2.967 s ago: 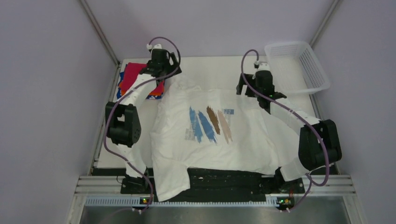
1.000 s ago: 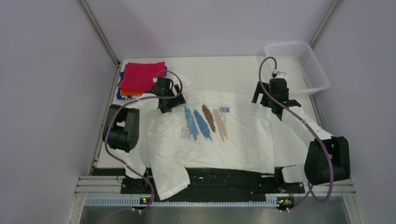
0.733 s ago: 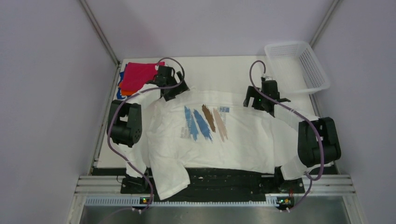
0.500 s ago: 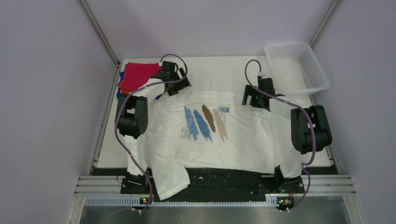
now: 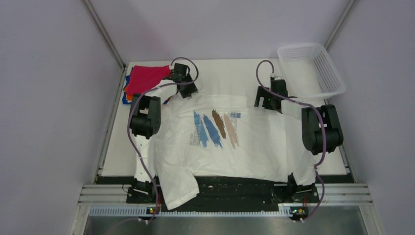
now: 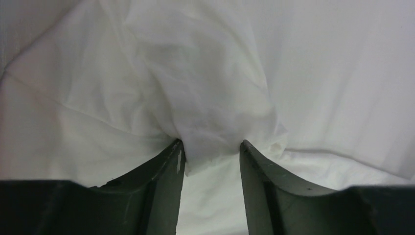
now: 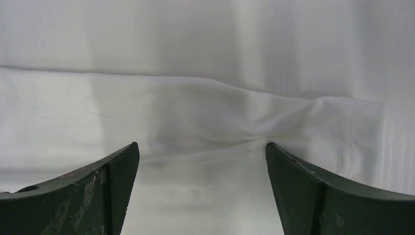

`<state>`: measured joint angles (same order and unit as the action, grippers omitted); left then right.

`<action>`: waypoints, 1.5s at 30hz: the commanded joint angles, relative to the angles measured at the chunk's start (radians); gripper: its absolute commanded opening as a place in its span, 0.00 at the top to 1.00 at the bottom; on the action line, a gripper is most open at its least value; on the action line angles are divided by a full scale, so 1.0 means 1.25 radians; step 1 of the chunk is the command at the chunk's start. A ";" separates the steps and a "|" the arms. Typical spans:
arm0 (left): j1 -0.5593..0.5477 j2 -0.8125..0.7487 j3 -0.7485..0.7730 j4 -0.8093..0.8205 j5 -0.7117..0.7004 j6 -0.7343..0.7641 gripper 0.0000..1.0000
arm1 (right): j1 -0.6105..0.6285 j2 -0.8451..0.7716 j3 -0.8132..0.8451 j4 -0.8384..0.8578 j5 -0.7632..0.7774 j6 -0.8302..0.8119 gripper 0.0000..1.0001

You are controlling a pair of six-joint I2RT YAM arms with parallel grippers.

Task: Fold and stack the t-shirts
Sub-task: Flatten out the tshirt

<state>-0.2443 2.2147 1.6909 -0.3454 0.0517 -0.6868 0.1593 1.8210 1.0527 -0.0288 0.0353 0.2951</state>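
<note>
The white t-shirt (image 5: 230, 147) with blue and brown stripes lies spread across the table, one sleeve hanging over the table's near edge between the arm bases. My left gripper (image 5: 187, 92) is at its far left corner. In the left wrist view this gripper (image 6: 211, 147) is open at half width, with a bunched fold of the white cloth (image 6: 195, 73) between its tips. My right gripper (image 5: 268, 103) is at the far right edge of the shirt. The right wrist view shows it (image 7: 201, 147) wide open, the hem (image 7: 195, 112) just ahead of its tips. The folded magenta-red shirt (image 5: 147, 78) tops a stack at the far left.
A white mesh basket (image 5: 337, 90) stands at the far right corner. Orange and blue edges (image 5: 127, 97) show under the magenta-red shirt. Metal frame posts and grey walls close in the table on the left, right and far sides.
Both grippers have moved to the shirt's far edge, both going down. The left jaws have narrowed around a fold of cloth; the right jaws stayed wide.
</note>
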 commanded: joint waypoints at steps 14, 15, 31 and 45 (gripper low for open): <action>0.003 0.047 0.139 0.059 0.002 -0.010 1.00 | -0.002 0.007 0.031 0.008 -0.013 -0.015 0.01; 0.003 0.057 0.146 0.072 0.002 -0.011 1.00 | -0.003 0.006 0.032 0.007 -0.013 -0.016 0.01; -0.042 0.249 0.506 0.155 0.063 0.105 0.01 | -0.003 -0.019 0.027 -0.007 -0.011 -0.025 0.01; -0.069 -0.215 0.113 -0.051 -0.093 0.179 0.01 | -0.003 -0.069 0.053 0.029 0.163 -0.057 0.01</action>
<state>-0.3107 2.1925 1.9957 -0.3576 0.0563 -0.5083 0.1593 1.7985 1.0588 -0.0322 0.1432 0.2592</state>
